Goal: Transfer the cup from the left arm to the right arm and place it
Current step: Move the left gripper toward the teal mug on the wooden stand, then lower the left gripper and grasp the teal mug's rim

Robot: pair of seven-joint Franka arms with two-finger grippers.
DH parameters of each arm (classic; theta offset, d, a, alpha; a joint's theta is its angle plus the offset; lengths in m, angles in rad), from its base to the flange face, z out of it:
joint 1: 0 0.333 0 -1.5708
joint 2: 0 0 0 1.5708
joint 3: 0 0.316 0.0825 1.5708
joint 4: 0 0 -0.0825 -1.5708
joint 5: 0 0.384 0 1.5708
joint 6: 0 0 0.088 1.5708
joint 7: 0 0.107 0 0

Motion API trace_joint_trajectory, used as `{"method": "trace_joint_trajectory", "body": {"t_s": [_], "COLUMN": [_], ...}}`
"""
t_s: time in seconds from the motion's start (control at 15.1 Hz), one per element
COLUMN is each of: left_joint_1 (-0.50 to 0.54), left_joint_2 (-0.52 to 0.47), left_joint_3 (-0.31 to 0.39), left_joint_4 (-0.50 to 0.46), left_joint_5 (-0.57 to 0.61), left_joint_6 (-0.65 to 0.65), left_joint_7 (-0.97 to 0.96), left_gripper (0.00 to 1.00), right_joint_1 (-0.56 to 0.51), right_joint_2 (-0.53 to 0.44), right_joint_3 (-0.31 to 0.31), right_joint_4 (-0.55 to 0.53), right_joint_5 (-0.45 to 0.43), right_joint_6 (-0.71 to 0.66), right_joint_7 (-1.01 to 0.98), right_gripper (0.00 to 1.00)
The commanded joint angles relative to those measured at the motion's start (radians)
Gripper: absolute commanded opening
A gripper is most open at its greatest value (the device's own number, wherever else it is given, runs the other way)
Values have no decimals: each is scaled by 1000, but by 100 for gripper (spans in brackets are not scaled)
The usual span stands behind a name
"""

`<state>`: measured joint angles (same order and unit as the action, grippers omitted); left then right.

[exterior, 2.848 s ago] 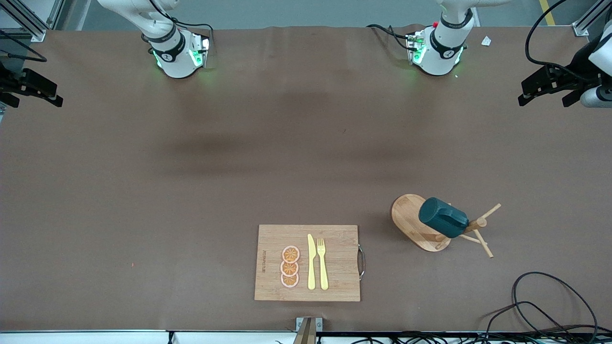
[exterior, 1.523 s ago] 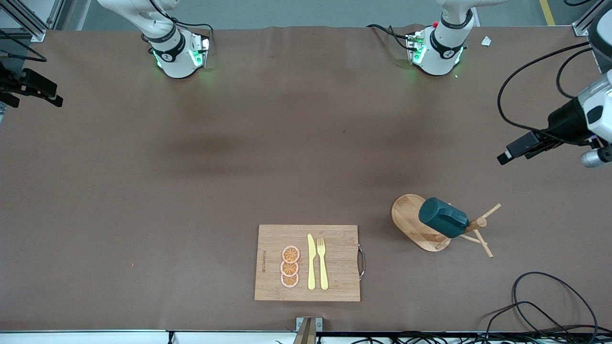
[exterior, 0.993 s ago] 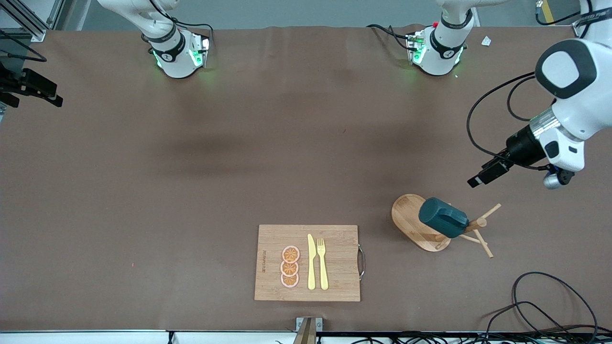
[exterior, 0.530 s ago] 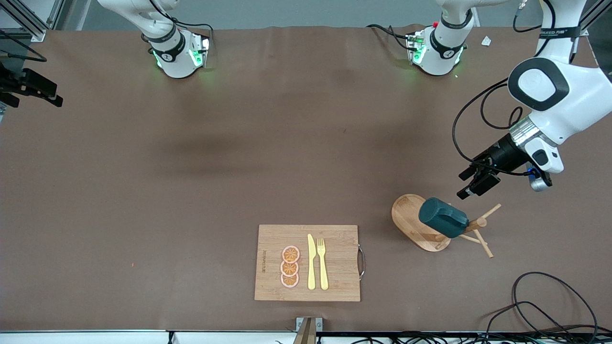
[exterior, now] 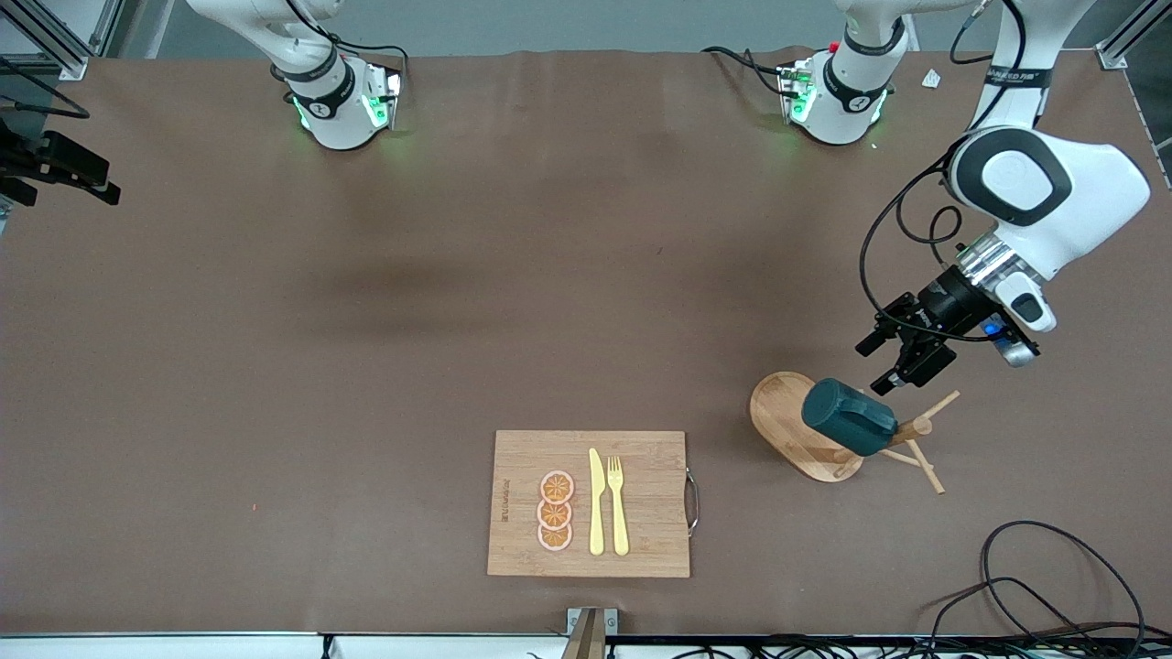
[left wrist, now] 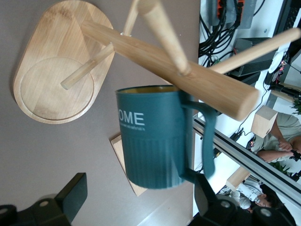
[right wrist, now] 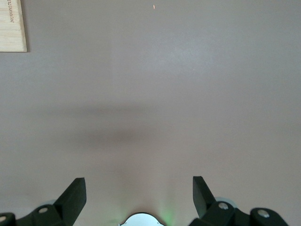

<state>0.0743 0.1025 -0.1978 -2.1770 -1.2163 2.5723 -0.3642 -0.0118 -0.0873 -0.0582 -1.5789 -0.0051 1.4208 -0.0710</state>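
Observation:
The dark teal cup [exterior: 849, 417] hangs tilted on a peg of the wooden rack [exterior: 918, 427], mouth toward the rack's post, over the oval base [exterior: 786, 416]. My left gripper [exterior: 877, 364] is open and hovers over the table just beside the rack, pointing at the cup. In the left wrist view the cup [left wrist: 153, 136], with white lettering and its handle [left wrist: 207, 141], fills the middle. Its closed end sits level with the tips of the open left gripper [left wrist: 138, 197], touching neither. My right gripper [exterior: 108, 183] waits open over bare table [right wrist: 150, 94] at the right arm's end.
A wooden cutting board [exterior: 641, 549] lies near the front camera's edge, carrying three orange slices [exterior: 555, 511], a yellow knife [exterior: 596, 502] and a fork [exterior: 618, 503]. Black cables [exterior: 1053, 586] loop at the near corner on the left arm's end.
My left arm has swung in from the table's end and come down toward the cup, its gripper staying open. The right arm, cup and rack have not moved.

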Motion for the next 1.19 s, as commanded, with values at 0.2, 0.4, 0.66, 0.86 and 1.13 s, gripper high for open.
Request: {"method": "trace_joint_trajectory", "body": {"t_s": [0.2, 0.4, 0.66, 0.86, 1.13], "left_joint_1": [2, 2, -1, -1, -2], "left_joint_2": [20, 40, 55, 81, 109], "left_joint_3": [-8, -8, -8, -8, -8], "left_joint_4": [-14, -11, 8, 29, 62], "left_joint_5": [-71, -165, -272, -291, -342], "left_joint_6": [28, 39, 39, 39, 40], "left_joint_7": [28, 106, 156, 156, 159], "left_gripper": [100, 100, 100, 100, 100], "right_joint_1": [-17, -17, -16, -16, -16], "right_joint_2": [-25, -25, -25, -25, -25], "right_joint_3": [14, 14, 14, 14, 14], "right_joint_4": [-13, -13, -13, -13, -13], "right_joint_5": [5, 5, 5, 5, 5], "right_joint_6": [-5, -5, -5, -5, -5], "right_joint_7": [-1, -1, 0, -1, 0], "right_gripper": [100, 100, 100, 100, 100]}}
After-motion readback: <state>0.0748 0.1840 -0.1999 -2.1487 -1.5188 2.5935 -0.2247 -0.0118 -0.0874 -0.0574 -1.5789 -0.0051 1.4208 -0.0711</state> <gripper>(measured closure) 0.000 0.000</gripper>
